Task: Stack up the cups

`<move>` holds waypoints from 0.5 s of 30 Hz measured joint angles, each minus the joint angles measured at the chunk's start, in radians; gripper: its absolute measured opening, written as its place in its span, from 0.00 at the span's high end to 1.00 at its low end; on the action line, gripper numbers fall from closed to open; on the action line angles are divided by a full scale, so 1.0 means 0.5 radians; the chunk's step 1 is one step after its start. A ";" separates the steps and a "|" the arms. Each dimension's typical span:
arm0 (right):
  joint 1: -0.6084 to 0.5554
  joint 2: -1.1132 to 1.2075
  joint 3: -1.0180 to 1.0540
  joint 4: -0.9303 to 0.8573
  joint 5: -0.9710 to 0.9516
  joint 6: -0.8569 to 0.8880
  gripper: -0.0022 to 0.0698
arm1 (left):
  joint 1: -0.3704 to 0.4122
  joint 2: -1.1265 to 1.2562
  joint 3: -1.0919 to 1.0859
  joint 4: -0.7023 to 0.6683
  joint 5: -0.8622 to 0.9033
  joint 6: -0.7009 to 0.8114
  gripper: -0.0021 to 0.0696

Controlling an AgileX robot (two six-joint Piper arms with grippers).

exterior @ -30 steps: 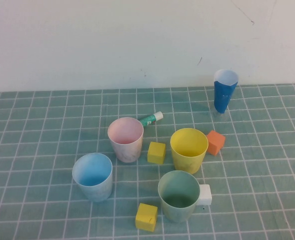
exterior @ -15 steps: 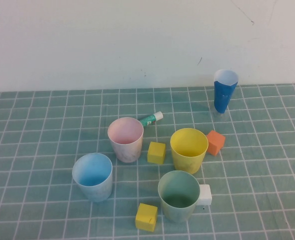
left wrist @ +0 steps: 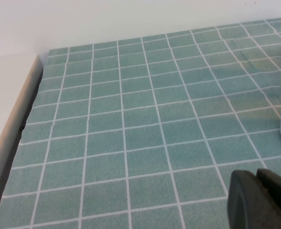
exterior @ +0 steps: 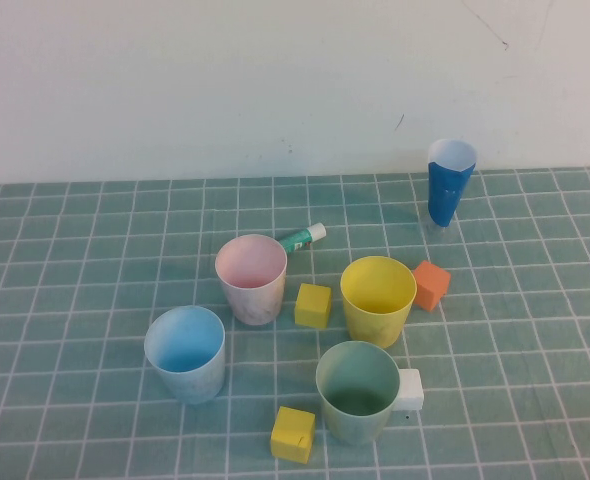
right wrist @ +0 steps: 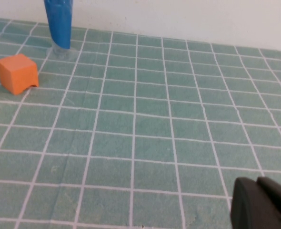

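Your left gripper (left wrist: 262, 200) sits clenched and empty, well above bare tiles; the light-blue cup (exterior: 185, 353) is just beside it, its wall showing at the frame edge in the left wrist view. Your right gripper (right wrist: 262, 205) is likewise closed on nothing, with the orange block (right wrist: 18, 72) and the dark-blue cone cup (right wrist: 59, 21) well ahead of it. Neither arm shows in the high view, so both look parked.

Between your grippers three cups stand upright, apart and mouths up: pink cup (exterior: 251, 279), yellow cup (exterior: 377, 299), green cup (exterior: 358, 391). Nothing is nested yet.

You work on a green tiled mat (exterior: 75, 300) against a white wall (exterior: 225, 80).
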 joint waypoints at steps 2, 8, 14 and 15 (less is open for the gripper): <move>0.000 0.000 0.000 0.000 0.000 0.000 0.97 | 0.000 0.000 0.000 0.000 0.000 0.000 0.98; 0.000 0.000 0.000 0.000 0.000 0.000 0.97 | 0.000 0.000 0.000 0.000 0.001 0.000 0.98; 0.000 0.000 0.000 0.000 0.000 0.000 0.97 | 0.000 0.000 0.000 0.057 0.009 0.014 0.98; 0.000 0.000 0.000 0.000 0.000 0.000 0.97 | 0.000 0.000 0.000 0.135 -0.001 0.017 0.98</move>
